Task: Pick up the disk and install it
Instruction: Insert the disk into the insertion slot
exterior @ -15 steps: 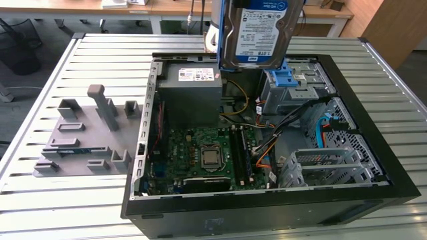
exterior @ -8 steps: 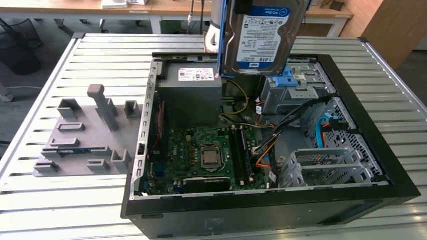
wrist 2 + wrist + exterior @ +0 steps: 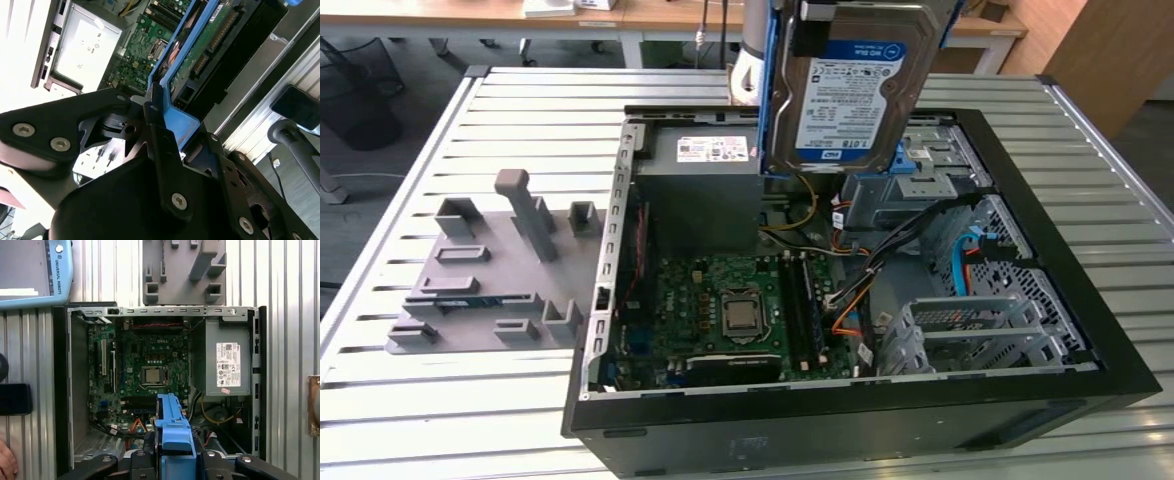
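Note:
The disk (image 3: 854,90), a silver hard drive with a white-and-blue label in a blue carrier bracket, hangs upright above the open computer case (image 3: 854,415). It is over the motherboard. In both wrist views my gripper (image 3: 165,130) (image 3: 174,459) is shut on the carrier's blue end tab, with a black finger (image 3: 100,125) on either side. The second wrist view shows the green circuit-board side of the disk (image 3: 210,45). In the first wrist view the disk's blue carrier edge (image 3: 172,422) points down into the case.
Inside the case lie the motherboard (image 3: 720,300), a grey power-supply box (image 3: 700,190), loose cables (image 3: 854,310) and a metal cage (image 3: 974,330). A grey fixture (image 3: 494,270) sits on the slatted table at the exterior view's left. A hand (image 3: 5,460) rests beside the case.

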{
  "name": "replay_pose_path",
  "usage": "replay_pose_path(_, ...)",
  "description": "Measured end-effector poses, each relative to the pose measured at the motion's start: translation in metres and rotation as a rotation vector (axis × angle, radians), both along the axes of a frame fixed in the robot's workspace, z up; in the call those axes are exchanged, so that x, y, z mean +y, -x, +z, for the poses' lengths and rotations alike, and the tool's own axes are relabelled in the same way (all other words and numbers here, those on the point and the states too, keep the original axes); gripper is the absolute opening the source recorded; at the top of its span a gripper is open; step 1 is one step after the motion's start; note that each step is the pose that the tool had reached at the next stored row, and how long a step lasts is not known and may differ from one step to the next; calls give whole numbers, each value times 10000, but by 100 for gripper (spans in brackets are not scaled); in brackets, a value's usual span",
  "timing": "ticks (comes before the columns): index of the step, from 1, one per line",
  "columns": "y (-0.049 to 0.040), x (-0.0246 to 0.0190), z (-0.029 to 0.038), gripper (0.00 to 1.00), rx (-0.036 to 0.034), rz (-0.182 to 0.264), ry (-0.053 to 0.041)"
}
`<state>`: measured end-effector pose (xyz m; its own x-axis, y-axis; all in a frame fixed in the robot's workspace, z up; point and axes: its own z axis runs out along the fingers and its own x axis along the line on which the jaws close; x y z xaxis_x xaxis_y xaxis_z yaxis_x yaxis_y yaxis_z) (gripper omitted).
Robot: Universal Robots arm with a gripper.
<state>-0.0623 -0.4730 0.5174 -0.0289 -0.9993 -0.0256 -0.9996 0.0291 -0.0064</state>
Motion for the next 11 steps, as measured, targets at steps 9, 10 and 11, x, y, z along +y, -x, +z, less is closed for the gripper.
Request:
replay_pose_path(9, -72, -30, -49, 37, -1, 0, -1)
replay_pose_path(10, -76, -36, -58, 37, 0, 0, 0)
replay_pose_path(11, -77, -49, -67, 37, 1, 0, 3)
